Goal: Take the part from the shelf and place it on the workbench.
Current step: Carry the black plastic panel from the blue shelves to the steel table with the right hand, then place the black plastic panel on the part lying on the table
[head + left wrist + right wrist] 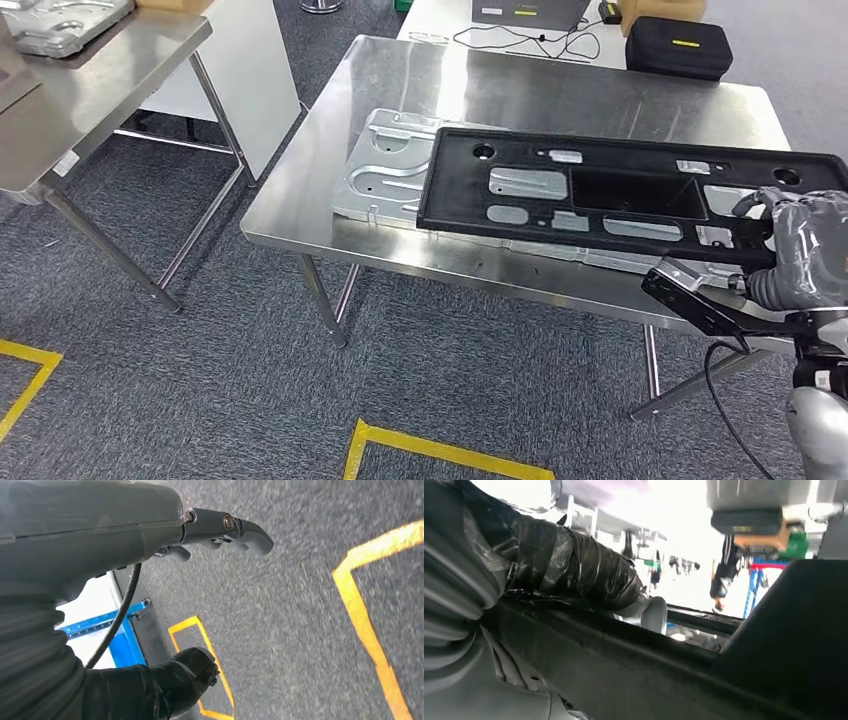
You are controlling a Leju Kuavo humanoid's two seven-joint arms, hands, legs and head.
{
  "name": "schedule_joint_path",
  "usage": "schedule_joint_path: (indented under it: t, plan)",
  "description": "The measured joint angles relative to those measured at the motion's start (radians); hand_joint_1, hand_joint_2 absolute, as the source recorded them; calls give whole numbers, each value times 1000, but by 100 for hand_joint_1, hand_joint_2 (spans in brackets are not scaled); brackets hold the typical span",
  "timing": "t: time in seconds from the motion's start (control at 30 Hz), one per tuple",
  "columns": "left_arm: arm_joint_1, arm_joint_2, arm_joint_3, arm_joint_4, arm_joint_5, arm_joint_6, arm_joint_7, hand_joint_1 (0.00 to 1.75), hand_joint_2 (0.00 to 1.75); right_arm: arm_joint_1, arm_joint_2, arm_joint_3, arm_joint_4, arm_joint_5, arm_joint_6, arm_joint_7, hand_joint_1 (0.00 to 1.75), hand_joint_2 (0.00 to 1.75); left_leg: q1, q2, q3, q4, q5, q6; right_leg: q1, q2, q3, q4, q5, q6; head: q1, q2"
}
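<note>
1. Black part [600, 190]: long flat tray-like frame w/ cutouts, over steel worktop [560, 95], centre toward 3 o'clock in head view. Lies across a silver stamped panel [385, 165] showing at its 9 o'clock end.
2. Right hand [800, 250]: at 3 o'clock, fingers [765, 203] wrapped over part's near-right end, holding it. Right wrist view: thumb [589, 575] clamped on top of dark rim [624, 655].
3. Left hand [220, 527]: hangs over carpet [300, 605] by yellow floor tape [370, 630]; fingers curled in, nothing in them.
4. Progress, as judged: pick-up from shelf done, carry to worktop done. Can't tell if part rests fully on panel or hovers just above.
5. Left to do: set down flat, let go, pull right hand clear.
6. Second table [90, 90] w/ more silver parts at 10 o'clock; black case [680, 45] at 1 o'clock.
</note>
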Motion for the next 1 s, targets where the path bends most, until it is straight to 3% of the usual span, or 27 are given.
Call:
schedule_joint_path:
  t: [0.03,0.07,0.13,0.2,0.23,0.33,0.4,0.47,0.53,0.57,0.6,0.67,0.7,0.77,0.87,0.93,1.0]
  plan:
    - [0,0,0,0,0,0,-1,0,175,4,-1,-1,0,7,1,3,175,175,0,1,0,3,-3,0,-2,-1,-24,41,-9,3,0,0]
    - [0,-1,0,0,0,0,-2,0,175,9,-4,-1,0,17,1,6,175,175,1,1,0,7,-8,-2,-5,-1,-32,51,0,7,0,0]
    - [0,-1,0,0,0,0,-5,0,175,16,-11,-5,0,34,0,9,175,175,4,-1,1,23,-20,-10,-12,-3,6,-38,66,14,0,0]
    - [1,0,0,0,0,1,-7,0,175,21,-18,-10,0,42,-3,10,175,175,4,-3,-3,41,-37,-22,-13,3,57,-143,106,14,0,0]
    - [1,0,0,0,1,1,-7,0,175,26,-21,-12,-1,44,-5,11,175,175,2,-4,-5,48,-45,-29,-12,5,69,-168,108,8,0,0]
    - [3,1,0,1,4,1,-9,0,175,46,-24,-16,-5,45,-7,11,175,175,0,-4,-4,50,-58,-43,-9,4,74,-175,96,-15,0,0]
    - [2,0,0,1,6,1,-10,0,175,58,-24,-19,-9,46,-8,11,175,175,2,16,-14,85,-77,-54,-11,-1,85,-179,91,-30,-1,0]
    - [0,-1,0,1,7,2,-11,0,175,69,-23,-25,-12,46,-8,12,175,175,6,41,-70,193,-121,-64,-10,-9,99,-181,81,-41,-1,0]
    - [0,-1,0,1,9,3,-14,0,175,79,-21,-30,-14,45,-8,12,175,175,9,48,-151,316,-151,-68,-9,-15,113,-181,66,-43,-2,0]
    - [1,-1,0,1,10,3,-16,0,175,84,-19,-31,-14,45,-8,13,175,175,9,49,-175,338,-139,-68,-8,-17,123,-181,58,-42,-2,0]
    - [3,-1,0,1,11,3,-18,0,175,88,-17,-31,-14,44,-8,13,175,175,9,49,-182,322,-107,-65,-8,-19,135,-181,48,-41,-2,0]
    - [9,0,0,1,13,4,-22,0,175,95,-13,-32,-15,44,-8,13,175,175,5,51,-147,202,-14,-51,-7,-21,160,-184,28,-38,-2,0]
    - [11,2,0,1,14,4,-23,0,175,98,-11,-32,-15,44,-8,14,175,175,1,55,-124,147,16,-42,-6,-23,171,-188,19,-34,-1,0]
    - [13,5,0,1,15,4,-27,0,175,104,-9,-34,-15,44,-8,15,175,175,-9,62,-90,82,19,-26,-7,-25,190,-199,8,-22,-1,0]
    - [8,6,0,1,17,3,-28,0,175,109,-6,-36,-16,44,-7,15,175,175,-10,58,-46,42,-7,-13,-8,-27,196,-161,38,-3,-1,0]
    - [7,5,0,1,18,2,-28,0,175,110,-4,-36,-16,44,-6,14,175,175,-6,52,-3,18,-19,-6,-9,-22,130,-58,64,1,1,0]
    - [8,5,0,1,18,0,-28,0,175,114,-3,-36,-16,43,-5,14,175,175,-5,49,30,10,-40,-2,-7,-17,36,44,33,2,3,0]
